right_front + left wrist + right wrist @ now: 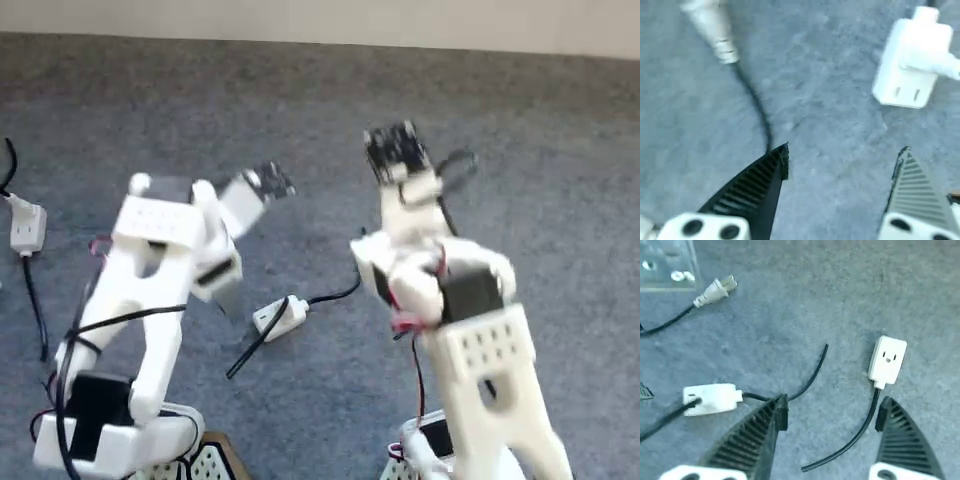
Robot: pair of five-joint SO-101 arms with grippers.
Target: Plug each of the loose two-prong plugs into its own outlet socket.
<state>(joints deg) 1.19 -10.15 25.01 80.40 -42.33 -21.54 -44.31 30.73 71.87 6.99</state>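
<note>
**Both pincers open over the carpet**

Left gripper (842,160) jaws apart. Slotted socket block (915,65) and corded plug (710,25) lie ahead, not touching it.
Right gripper (832,412) jaws apart. Outlet socket (887,360) lies just past its fingertips, two-prong plug (717,290) well apart.

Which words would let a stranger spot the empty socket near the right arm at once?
On the grey carpet, look just ahead of the right pincer. There lies a white socket block, face up, on a short black cord. Unlike the other white block nearby, it has no plug in it.
</note>
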